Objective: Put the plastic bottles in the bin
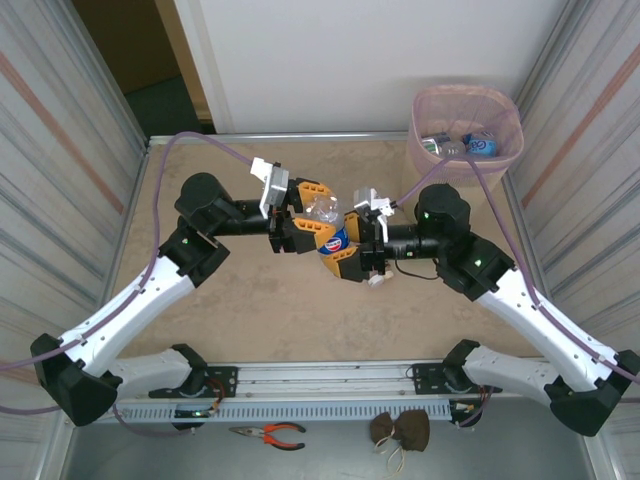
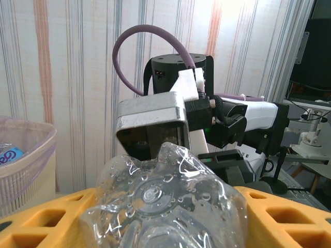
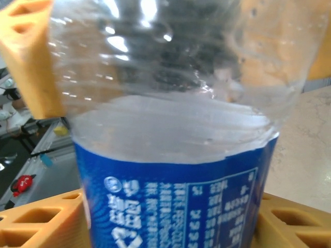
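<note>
Handover step, I judge: left end effector point(image 1: 308, 214) and right end effector point(image 1: 347, 246) both clench the clear, crushed, blue-labelled plastic bottle point(image 1: 324, 210). Next, left lets go and right carries it to the far-right beige bin point(image 1: 432, 160).

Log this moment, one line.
stage: handover; bottle: clear, blue label; left gripper: shut on bottle; right gripper: shut on bottle; bin: far right
</note>
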Motion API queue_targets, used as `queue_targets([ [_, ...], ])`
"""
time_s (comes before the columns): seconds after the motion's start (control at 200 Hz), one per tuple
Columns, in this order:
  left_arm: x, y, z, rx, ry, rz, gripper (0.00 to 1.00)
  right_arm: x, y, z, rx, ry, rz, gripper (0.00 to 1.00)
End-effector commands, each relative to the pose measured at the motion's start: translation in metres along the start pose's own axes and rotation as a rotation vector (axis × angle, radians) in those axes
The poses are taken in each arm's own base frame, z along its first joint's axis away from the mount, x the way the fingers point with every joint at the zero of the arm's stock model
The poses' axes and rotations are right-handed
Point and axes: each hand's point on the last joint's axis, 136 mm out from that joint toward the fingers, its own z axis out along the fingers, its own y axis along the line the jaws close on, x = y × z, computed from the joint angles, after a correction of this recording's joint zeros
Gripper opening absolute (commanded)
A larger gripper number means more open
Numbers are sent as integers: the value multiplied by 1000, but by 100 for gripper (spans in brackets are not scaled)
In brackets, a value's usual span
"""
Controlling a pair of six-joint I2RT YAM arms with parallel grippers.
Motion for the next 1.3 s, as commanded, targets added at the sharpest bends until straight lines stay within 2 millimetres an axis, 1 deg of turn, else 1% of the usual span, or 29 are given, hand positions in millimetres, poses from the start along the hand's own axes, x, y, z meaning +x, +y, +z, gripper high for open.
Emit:
queue_targets([
  [0.0,-22,-13,-3,14,-37,69,62,-9,1,1,3,-21,-32,63],
  [0.08,-22,-13,-3,7,-39,69,62,-9,1,1,4,-19,-27,59],
  [0.195,-23,-10,-4,-12,-43,72,65,-10,2,1,4,-21,-26,57],
  [0.306,-24,-8,-7,-47,-48,82,71,-12,-1,-1,27,-26,-26,55],
  [0.421,-25,-3,-14,-116,-55,98,79,-16,-5,-4,62,-37,-36,54],
  [0.551,-27,5,-28,-235,-76,122,86,-19,-21,-14,132,-40,-15,53],
  [0.616,-27,9,-38,-292,-90,127,88,-23,-36,-24,195,-49,10,52],
  [0.676,-27,11,-46,-332,-104,133,89,-31,-52,-37,259,-76,44,52],
  [0.827,-24,14,-57,-389,-114,132,89,-54,-95,-80,431,-169,149,50],
  [1.032,-20,15,-62,-409,-111,120,89,-74,-166,-148,688,-297,336,49],
  [1.102,-18,16,-62,-416,-111,117,90,-82,-187,-168,755,-343,392,49],
  [1.293,-17,16,-62,-415,-110,114,90,-87,-252,-226,963,-475,593,47],
])
